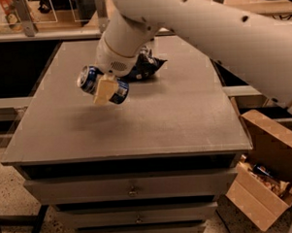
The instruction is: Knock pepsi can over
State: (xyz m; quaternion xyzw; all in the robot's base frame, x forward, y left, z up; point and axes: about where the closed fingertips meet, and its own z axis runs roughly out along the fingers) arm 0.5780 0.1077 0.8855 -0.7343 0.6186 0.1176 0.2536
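Above the left part of the flat grey surface (185,121), toward 9 o'clock, the one dark blue cylindrical metal pepsi can (88,78) hangs tilted. Its long axis runs from 10 to 4 o'clock, silver top pointing to 10. The single cream-fingered tool (105,89) is clamped around its middle. One wrinkly dark blue foil snack bag (148,65) lies at 12 o'clock.

Dark blue, silver-topped pepsi can (119,93) — held by the cream gripper (104,89) over the grey table (175,122) — white arm (205,23).
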